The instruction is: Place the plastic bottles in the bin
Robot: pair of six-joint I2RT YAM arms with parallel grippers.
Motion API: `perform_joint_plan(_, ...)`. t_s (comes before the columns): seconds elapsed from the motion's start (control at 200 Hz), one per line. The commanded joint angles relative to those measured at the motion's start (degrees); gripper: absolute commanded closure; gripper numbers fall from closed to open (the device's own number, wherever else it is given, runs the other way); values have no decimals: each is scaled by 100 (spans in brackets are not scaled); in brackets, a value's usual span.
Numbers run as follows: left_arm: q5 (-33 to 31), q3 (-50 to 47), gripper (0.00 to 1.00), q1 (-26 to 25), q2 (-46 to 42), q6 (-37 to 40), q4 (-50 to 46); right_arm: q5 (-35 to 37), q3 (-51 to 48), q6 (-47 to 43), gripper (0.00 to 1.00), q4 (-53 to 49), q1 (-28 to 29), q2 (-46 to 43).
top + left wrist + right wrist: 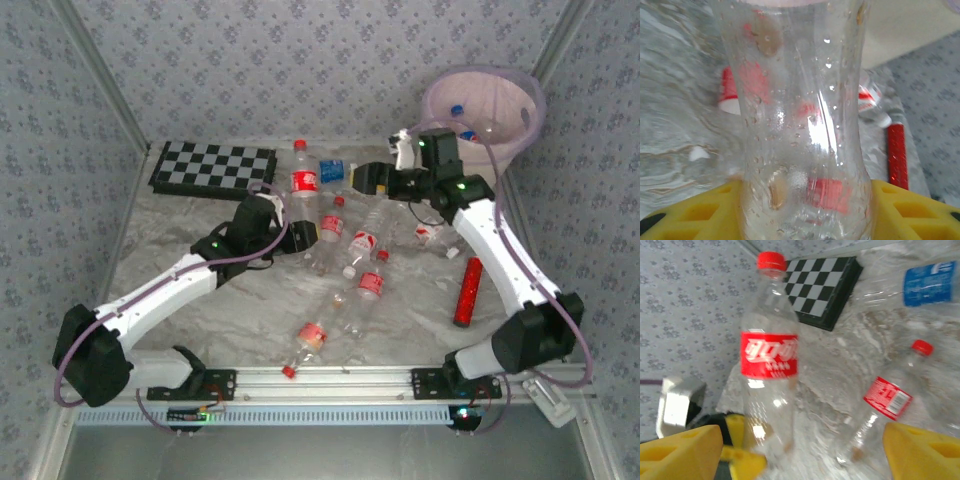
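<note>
Clear plastic takes up most of the left wrist view: a clear bottle (800,125) with a pinched waist stands between the yellow fingers (695,212) of the left gripper (305,235), and its sides press against both pads, so the jaws are clamped on it. From above, this grip sits at the middle of the tabletop (420,315), which has a marbled surface. The bottle is held in the air there with its red cap towards the far edge.

The right gripper (802,452) hangs with its jaws spread wide and nothing between them. It faces an upright bottle (769,360) with a red label and a red cap. That bottle is the one held up by the left gripper, just beside the right end of the checkerboard (212,168), and a blue-labelled bottle (332,170) lies close on its right.

More plastic bottles lie loose in the middle:
- 1 with a red label and a white cap (362,243), just right of the held one.
- 1 with a red label (371,285), nearer the front edge.
- 1 with a red cap (308,340), pointing at the front edge.

The bin (432,105) stands at the far right corner with its pale pink liner folded over the rim, and a blue cap shows inside it. A red tube (467,292) lies near the right edge.
</note>
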Motion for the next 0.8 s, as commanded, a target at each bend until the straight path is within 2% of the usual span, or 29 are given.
perform_joint_plan(0.0, 980, -34, 100, 47, -28, 250, 789, -443, 365, 165, 9, 363, 226, 442)
perform_joint_plan(0.195, 1290, -117, 100, 53, -2, 222, 1282, -533, 463, 106, 0, 340, 469, 866)
perform_joint_plan(0.38, 1424, -59, 100, 62, 173, 76, 1552, -879, 480, 196, 4, 528, 553, 1038)
perform_joint_plan(0.59, 1415, 45, 100, 54, 332, 72, 1552, -847, 306, 209, 29, 647, 528, 945)
perform_joint_plan(0.68, 1450, 86, 100, 60, 375, 56, 1552, -860, 295, 223, 42, 693, 498, 959)
perform_joint_plan(0.795, 1416, 106, 100, 55, 386, 53, 1526, -861, 329, 232, 49, 711, 431, 951)
